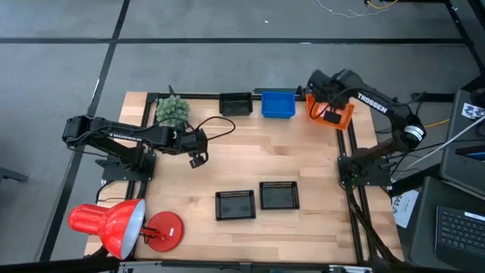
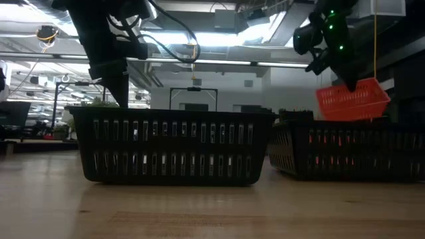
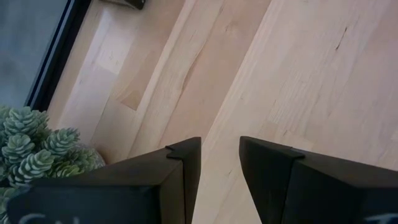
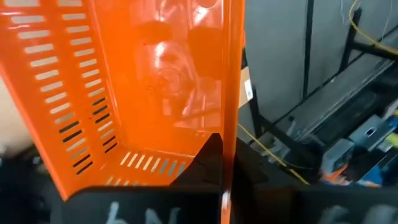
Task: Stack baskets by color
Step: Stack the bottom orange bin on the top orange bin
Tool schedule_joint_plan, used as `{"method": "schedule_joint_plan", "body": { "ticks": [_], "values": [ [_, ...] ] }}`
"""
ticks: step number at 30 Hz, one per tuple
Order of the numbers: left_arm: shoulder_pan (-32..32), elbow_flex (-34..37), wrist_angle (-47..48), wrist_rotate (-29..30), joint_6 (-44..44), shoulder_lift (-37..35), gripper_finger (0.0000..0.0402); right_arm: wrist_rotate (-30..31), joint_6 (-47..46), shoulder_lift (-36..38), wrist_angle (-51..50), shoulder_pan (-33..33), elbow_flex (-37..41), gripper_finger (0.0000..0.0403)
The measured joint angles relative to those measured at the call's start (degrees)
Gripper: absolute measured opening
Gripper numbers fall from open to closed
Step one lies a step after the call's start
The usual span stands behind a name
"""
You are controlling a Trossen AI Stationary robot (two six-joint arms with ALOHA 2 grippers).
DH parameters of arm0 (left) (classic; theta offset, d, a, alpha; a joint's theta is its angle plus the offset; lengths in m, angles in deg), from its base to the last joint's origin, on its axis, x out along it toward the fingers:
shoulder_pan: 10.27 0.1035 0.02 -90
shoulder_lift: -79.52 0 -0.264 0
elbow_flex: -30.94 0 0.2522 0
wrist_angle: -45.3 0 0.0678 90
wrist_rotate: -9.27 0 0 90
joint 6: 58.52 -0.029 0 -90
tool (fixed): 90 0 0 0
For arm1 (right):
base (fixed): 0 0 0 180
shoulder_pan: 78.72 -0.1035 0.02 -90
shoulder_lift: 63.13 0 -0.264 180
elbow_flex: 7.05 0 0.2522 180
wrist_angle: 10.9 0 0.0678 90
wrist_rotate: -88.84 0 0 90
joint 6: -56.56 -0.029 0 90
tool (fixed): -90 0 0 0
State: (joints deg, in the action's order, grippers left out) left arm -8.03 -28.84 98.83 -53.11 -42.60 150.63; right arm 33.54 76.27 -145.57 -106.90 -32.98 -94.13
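right gripper [image 1: 327, 108] clenched on orange basket [image 1: 338, 114], blue basket [image 1: 278, 104] beside, left gripper [image 1: 198, 157] released

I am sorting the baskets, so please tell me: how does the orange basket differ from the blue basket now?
The orange basket hangs tilted in the shut right gripper, above the table's far right corner; the blue basket rests level on the table, untouched. Both are shallow rectangular trays.

An orange basket [image 1: 339, 114] with slotted walls hangs tilted in the right end effector [image 1: 327, 108], clamped by one wall, clear of the table. Just beside that end effector lies a blue basket [image 1: 278, 104], then a black one [image 1: 236, 103] farther along the same edge. Two more black baskets [image 1: 235, 204] [image 1: 279, 195] sit upright side by side, well apart from it.
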Motion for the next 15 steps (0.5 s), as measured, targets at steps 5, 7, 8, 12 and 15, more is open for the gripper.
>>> {"method": "schedule_joint_plan", "body": {
  "ticks": [5,7,8,12,15],
  "values": [
    [-0.02,0.0,-0.02,-0.01,0.0,0.0,0.0102,3.2,2.74,-2.48,9.0,2.88,0.0,0.0002],
    [-0.02,0.0,-0.03,0.0,0.0,0.0,0.0102,4.83,6.97,-4.28,10.66,3.34,0.0,0.0002],
    [0.0,0.0,-0.02,0.0,0.0,0.0,0.0102,5.2,9.37,-5.33,11.18,3.41,0.0,0.0002],
    [-0.02,0.0,-0.04,0.0,0.0,0.0,0.0102,5.35,15.77,-10.24,12.77,3.38,0.0,0.0002],
    [-0.02,0.0,-0.07,0.0,0.0,0.0,0.0102,6.67,17.1,-13.65,14.36,3.78,0.0,0.0002]
  ]
}}
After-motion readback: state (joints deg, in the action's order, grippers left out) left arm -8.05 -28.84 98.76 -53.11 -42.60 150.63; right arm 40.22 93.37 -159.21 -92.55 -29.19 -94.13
